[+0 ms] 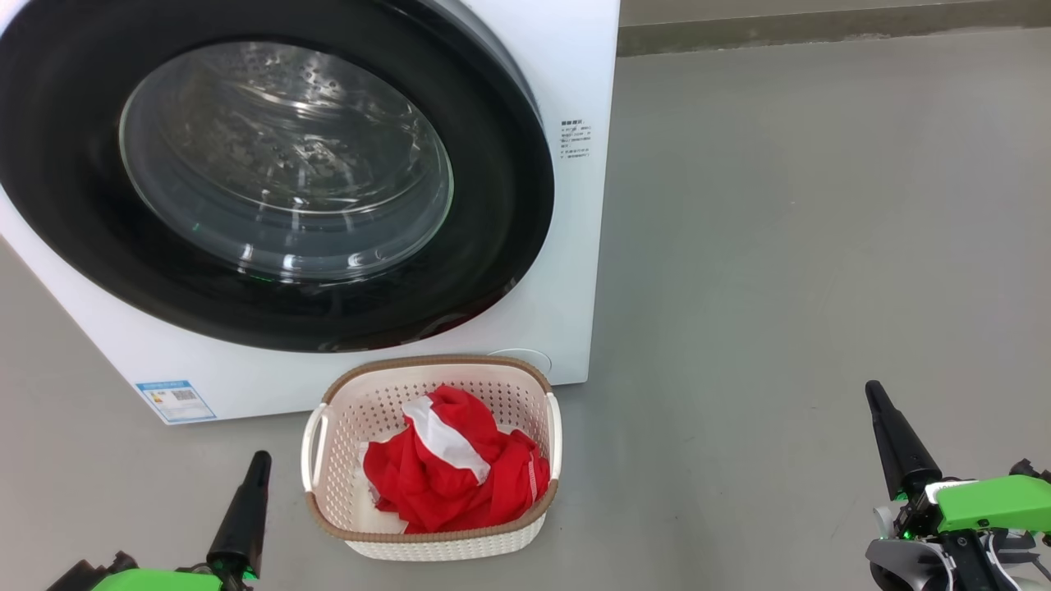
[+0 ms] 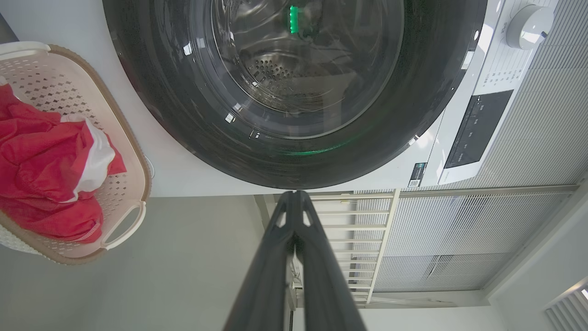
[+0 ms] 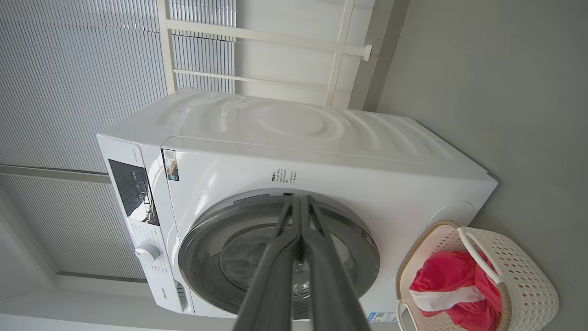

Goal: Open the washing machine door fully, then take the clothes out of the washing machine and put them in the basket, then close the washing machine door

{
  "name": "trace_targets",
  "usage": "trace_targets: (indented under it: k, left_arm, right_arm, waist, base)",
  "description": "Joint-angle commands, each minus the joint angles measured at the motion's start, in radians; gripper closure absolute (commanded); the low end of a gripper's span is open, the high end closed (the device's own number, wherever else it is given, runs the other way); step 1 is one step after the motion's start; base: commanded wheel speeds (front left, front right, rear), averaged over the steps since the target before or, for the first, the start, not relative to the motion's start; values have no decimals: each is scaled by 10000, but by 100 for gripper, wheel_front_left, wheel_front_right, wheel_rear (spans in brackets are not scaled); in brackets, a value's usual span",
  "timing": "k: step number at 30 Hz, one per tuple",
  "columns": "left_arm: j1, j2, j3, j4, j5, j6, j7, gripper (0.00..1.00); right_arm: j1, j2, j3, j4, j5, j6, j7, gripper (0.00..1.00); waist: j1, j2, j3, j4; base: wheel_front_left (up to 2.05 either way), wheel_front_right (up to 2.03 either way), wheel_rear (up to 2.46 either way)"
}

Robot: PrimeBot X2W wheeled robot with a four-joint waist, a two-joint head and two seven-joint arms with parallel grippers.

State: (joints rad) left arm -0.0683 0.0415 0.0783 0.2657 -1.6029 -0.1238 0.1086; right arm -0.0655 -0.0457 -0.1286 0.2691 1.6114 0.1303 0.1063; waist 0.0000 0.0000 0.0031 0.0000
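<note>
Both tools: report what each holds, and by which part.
Nothing. The left tool and the right tool are shut and empty; the clothes lie in the basket.

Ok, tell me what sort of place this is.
Likely a laundry corner, perhaps a test room: a white front-loading washing machine stands on a grey floor, with a basket of red clothes in front and ribbed wall panels behind.

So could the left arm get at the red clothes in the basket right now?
Probably yes: the left gripper sits shut beside the open-topped basket, nothing stands between them, and the clothes lie uncovered. It would need to open first.
</note>
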Motion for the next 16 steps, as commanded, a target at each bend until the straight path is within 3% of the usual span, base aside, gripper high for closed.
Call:
trace_targets:
  k: [1, 16]
  left_arm:
    - [-397, 93, 357, -207, -54, -69, 48, 100]
    - [-397, 92, 359, -207, -52, -69, 50, 100]
  right_arm:
    - [-423, -57, 154, -244, -23, 4, 63, 100]
    - [-424, -55, 150, -244, -26, 4, 67, 100]
  waist:
    - [0, 0, 0, 0]
    - [0, 0, 0, 0]
  base:
    - [0, 0, 0]
    - [0, 0, 0]
